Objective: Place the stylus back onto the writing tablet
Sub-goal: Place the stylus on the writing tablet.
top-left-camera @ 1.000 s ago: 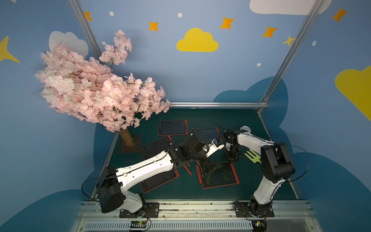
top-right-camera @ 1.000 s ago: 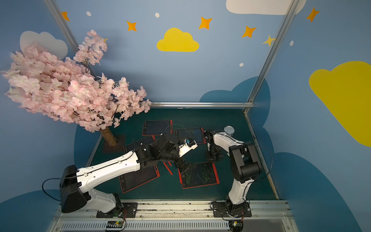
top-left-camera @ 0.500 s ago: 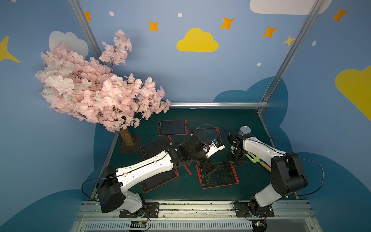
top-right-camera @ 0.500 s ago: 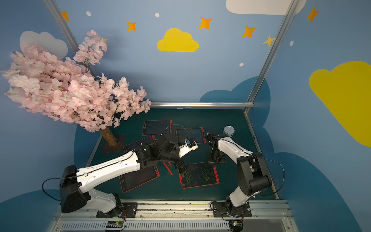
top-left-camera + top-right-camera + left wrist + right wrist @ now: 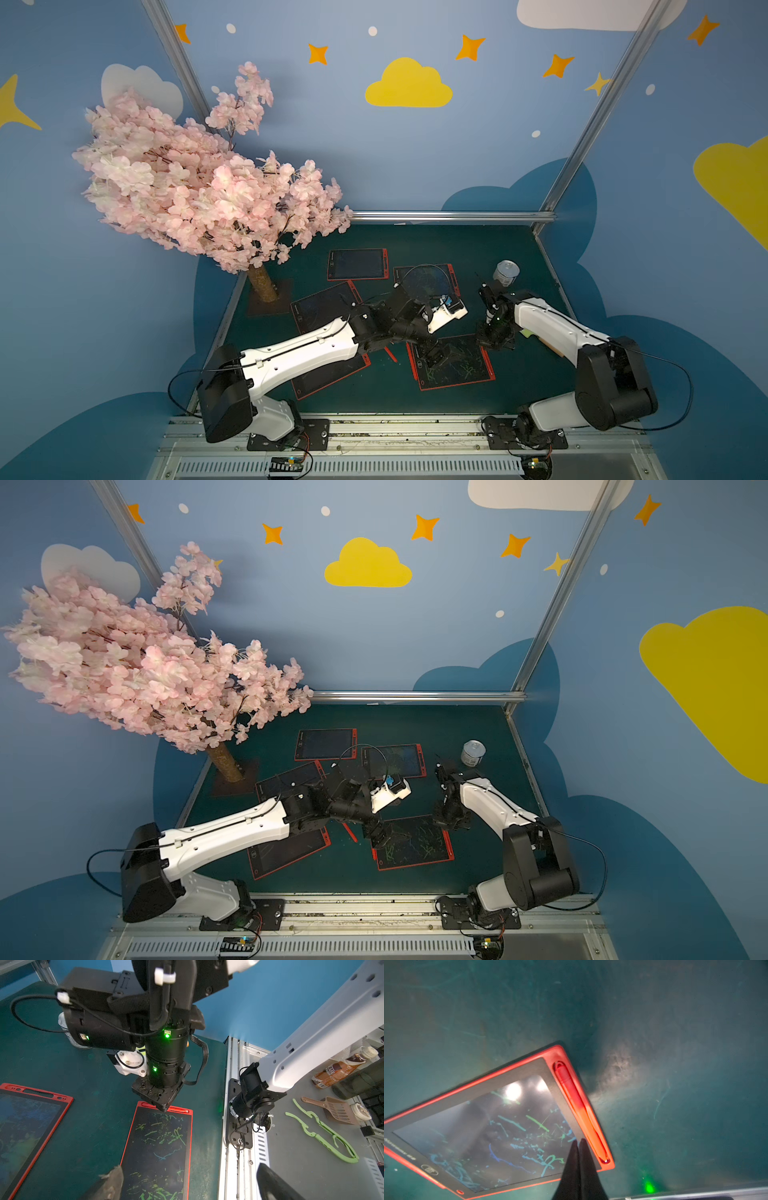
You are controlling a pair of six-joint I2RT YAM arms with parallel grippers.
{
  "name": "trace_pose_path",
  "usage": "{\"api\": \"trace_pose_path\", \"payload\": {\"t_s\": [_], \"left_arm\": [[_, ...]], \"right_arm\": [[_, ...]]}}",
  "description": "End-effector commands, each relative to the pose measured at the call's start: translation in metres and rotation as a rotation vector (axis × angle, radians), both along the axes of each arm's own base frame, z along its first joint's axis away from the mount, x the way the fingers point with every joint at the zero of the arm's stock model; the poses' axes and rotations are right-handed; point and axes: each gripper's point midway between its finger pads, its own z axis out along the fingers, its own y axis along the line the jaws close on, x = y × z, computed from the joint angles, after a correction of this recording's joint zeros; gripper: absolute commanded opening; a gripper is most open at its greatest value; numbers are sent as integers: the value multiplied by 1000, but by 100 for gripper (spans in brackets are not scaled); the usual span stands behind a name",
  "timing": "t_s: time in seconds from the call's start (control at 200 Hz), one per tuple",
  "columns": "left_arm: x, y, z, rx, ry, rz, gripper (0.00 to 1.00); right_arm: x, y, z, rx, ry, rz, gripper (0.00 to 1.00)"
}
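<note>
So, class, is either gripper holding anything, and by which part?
Nothing: right gripper shut empty, left gripper open; the stylus lies in the tablet's slot.

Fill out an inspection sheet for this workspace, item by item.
Surface: green mat, scuffed; no spills seen.
Job's things: scribbled writing tablet with a red stylus lying in its edge slot; a second red stylus lies loose on the mat.
Clutter: four other tablets; a small can on the far side of the right arm.
Grippers: right gripper shut and empty, over the tablet beside the slot; left gripper open and empty, over the same tablet.
Cables: black loop arches above the left wrist.
Surroundings: pink blossom tree at the far left corner; blue walls painted with clouds and stars.
</note>
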Motion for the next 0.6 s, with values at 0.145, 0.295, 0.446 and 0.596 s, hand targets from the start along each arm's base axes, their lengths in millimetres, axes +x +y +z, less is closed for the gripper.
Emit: {"api": "trace_pose_path", "payload": {"t_s": [0.145,0.295,0.446,0.596], "left_arm": [[1,1,13,-25,-43,22,100],[1,1,10,-16,-43,21,99],[-1,1,12,-20,-45,14,99],[-1,2,12,-21,-53,9,99]], "right_arm": [[8,2,-6,54,-47,-70,0],[8,2,-11,53,-44,-68,0],[7,1,-16,47,-31,-67,0],[6,0,-20,43,-22,-67,0]]}}
